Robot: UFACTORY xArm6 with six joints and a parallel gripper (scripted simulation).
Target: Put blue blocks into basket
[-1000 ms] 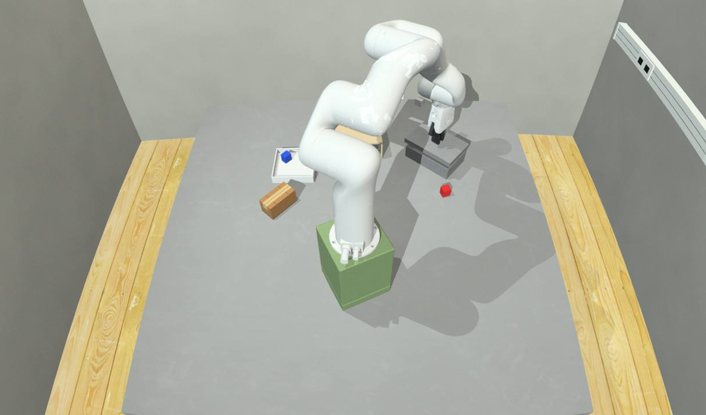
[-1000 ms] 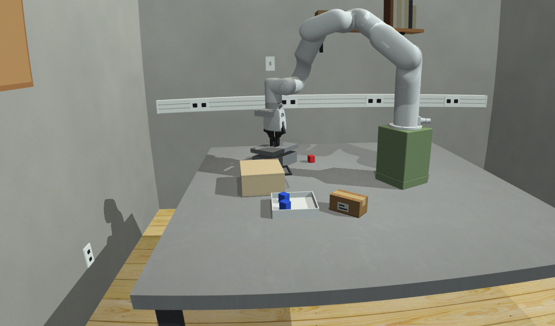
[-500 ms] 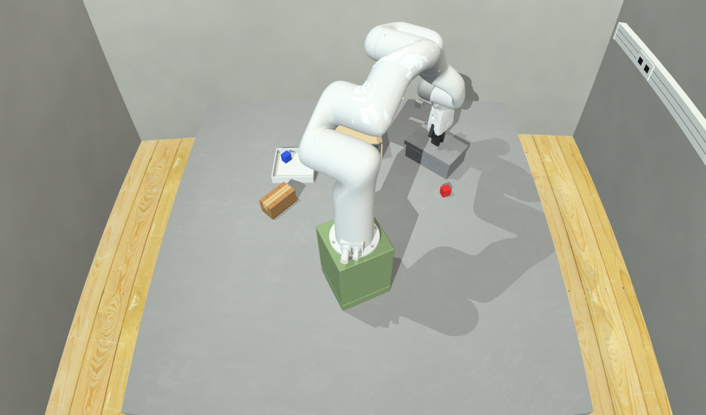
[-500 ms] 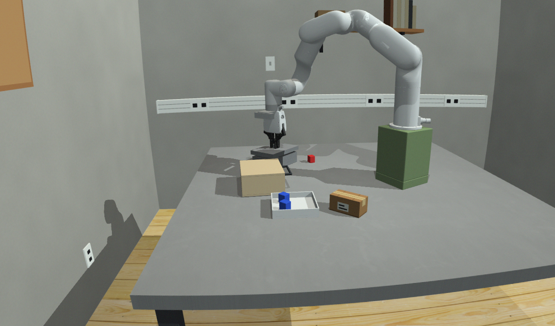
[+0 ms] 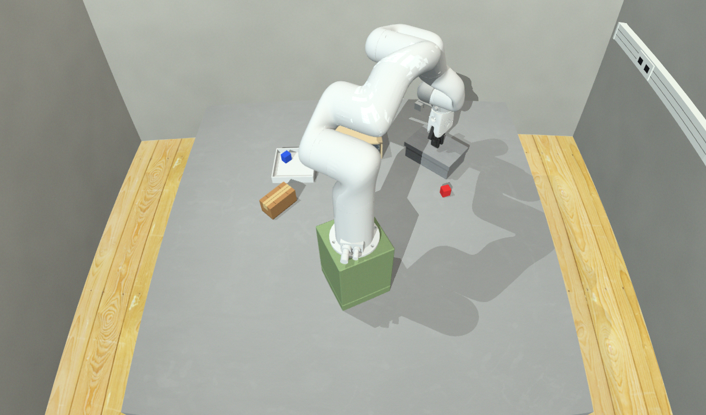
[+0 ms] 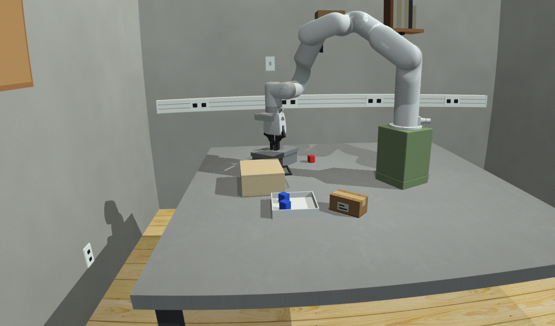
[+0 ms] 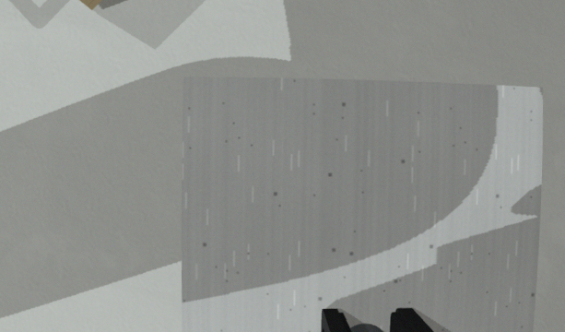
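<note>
The flat grey metal lid (image 5: 448, 149) (image 6: 289, 151) (image 7: 310, 184) is over the grey metal box (image 5: 431, 163) (image 6: 289, 159); whether it is fully seated cannot be told. The black-fingered gripper (image 5: 436, 143) (image 6: 274, 148) (image 7: 367, 323) is closed on the lid's round dark knob (image 7: 367, 328). Near the box is a small red cube (image 5: 445, 191) (image 6: 311, 158). On its other side stands the light wooden cabinet (image 5: 357, 135) (image 6: 263, 184), partly hidden by the arm in the top view; its drawer's state is unclear. Beyond, the shallow white basket (image 5: 293, 179) (image 6: 295, 214) holds two blue blocks (image 5: 286, 156) (image 6: 285, 204), beside a brown taped carton (image 5: 278, 200) (image 6: 348, 203).
</note>
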